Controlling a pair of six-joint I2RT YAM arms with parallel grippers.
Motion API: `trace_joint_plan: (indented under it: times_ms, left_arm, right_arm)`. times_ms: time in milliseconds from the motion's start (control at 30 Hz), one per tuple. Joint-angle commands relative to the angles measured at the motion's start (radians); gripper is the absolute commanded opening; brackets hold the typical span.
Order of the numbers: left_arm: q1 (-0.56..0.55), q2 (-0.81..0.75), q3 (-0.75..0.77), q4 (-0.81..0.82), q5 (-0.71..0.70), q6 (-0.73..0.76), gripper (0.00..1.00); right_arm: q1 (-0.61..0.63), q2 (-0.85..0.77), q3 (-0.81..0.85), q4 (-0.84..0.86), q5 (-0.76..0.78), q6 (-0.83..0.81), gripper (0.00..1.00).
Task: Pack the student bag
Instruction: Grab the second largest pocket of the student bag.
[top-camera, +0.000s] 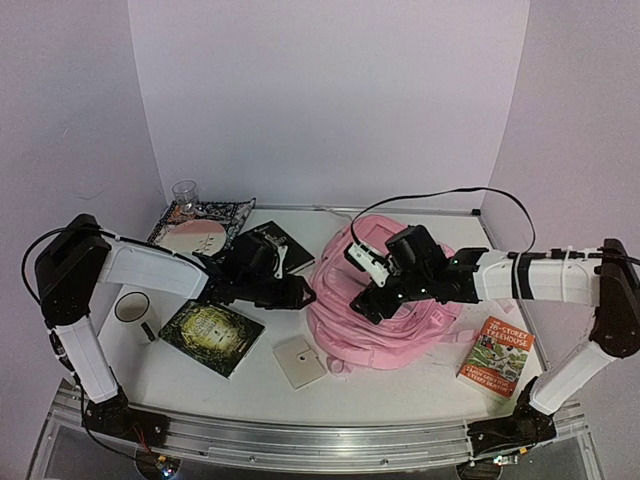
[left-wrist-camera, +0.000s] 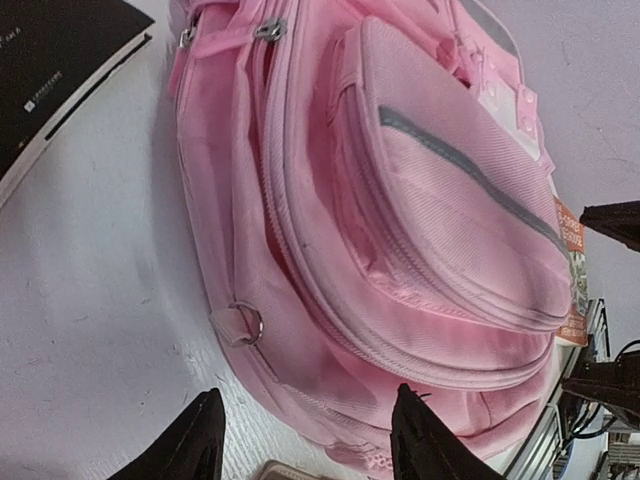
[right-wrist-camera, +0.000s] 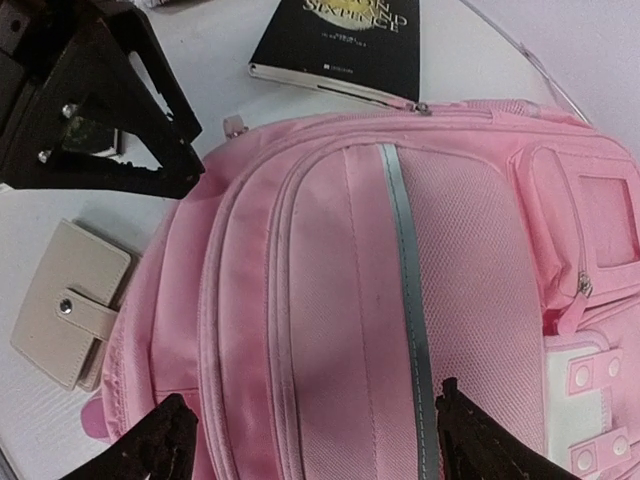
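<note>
Bag (top-camera: 395, 340) lies flat on the desk (top-camera: 400, 392), pocket side up, right of centre and closer to the far edge than the near one. A grey stripe runs down its front pocket (right-wrist-camera: 405, 290).

Right claw (right-wrist-camera: 320, 445) is over the bag's front. It's released, fingers (right-wrist-camera: 160, 445) spread wide with only pink fabric below them, gripping nothing. The arm reaches in from the right edge.

Left claw (left-wrist-camera: 305, 445) is at the bag's left side, low over the desk. It's also released, fingers (left-wrist-camera: 200, 445) apart and nothing between them. The bag's side seam and a metal ring (left-wrist-camera: 245, 322) sit just ahead of it. The two claws are close, with the bag's left half between them.

Around the bag:
- black book (top-camera: 283, 243) just left of it toward the far edge, partly under the left arm
- beige wallet (top-camera: 299, 361) just off its near-left corner, snap tab closed
- green book (top-camera: 212, 337) further left, toward the near edge
- orange book (top-camera: 497, 357) right of the bag, near the right edge
- patterned book (top-camera: 205, 225) in the far-left corner, with a clear cup (top-camera: 185, 192) behind it
- dark ring (top-camera: 132, 306) at the left edge, can't tell what it is
</note>
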Motion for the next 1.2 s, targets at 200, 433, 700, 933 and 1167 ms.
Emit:
trace_joint_plan:
  times_ms: [200,433,700,933,1167]
  left_arm:
    - [-0.012,0.091,0.021,0.054,0.040,-0.023,0.59]
    - [-0.012,0.112,0.020,0.053,0.039,-0.019,0.58]
    - [-0.014,0.117,0.018,0.054,0.041,-0.014,0.55]
    - [-0.016,0.119,0.002,0.053,0.045,-0.014,0.54]
    - [-0.016,0.119,-0.007,0.054,0.031,-0.015,0.52]
  right_arm:
    - [0.029,0.140,0.107,-0.114,0.243,-0.016,0.83]
    - [0.050,0.169,0.146,-0.161,0.257,-0.041,0.83]
    - [0.072,0.234,0.163,-0.161,0.373,-0.043,0.85]
    - [0.072,0.282,0.188,-0.161,0.516,-0.041,0.76]
    - [0.071,0.204,0.220,-0.161,0.595,-0.072,0.57]
